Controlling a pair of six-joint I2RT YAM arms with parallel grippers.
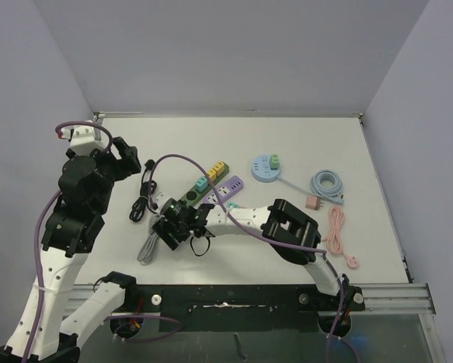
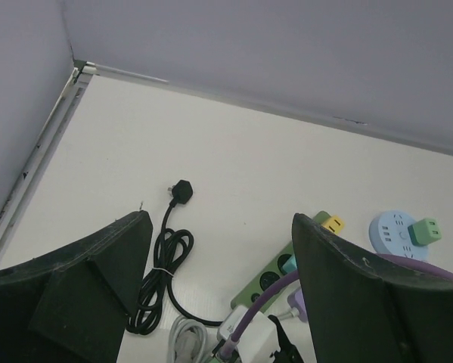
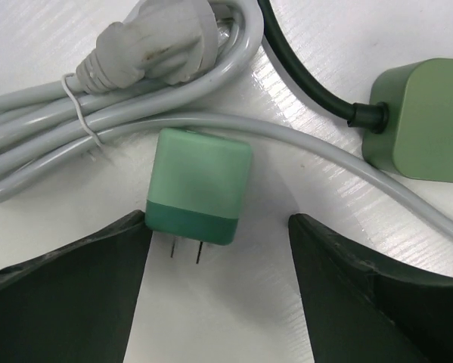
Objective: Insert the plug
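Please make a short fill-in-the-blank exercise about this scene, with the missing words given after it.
1. The green plug between the fingers of the right gripper has ___ metal prongs.
2. The tied cable bundle beside it is ___ in colour.
3. The open left gripper holds ___.
Missing words: two; grey; nothing.

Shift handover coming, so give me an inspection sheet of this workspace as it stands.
Surface: white table, nothing spilled seen.
Job's things: green adapter plug lying flat, prongs bare; green power strip nearby, apart from it.
Clutter: purple power strip, round blue socket, pink plug.
Grippers: left gripper raised, jaws open, empty; right gripper low, jaws open either side of the adapter plug.
Cables: black cord and grey cord, both tied bundles; blue-grey coil; pink cable.
Surroundings: plain walls on three sides.
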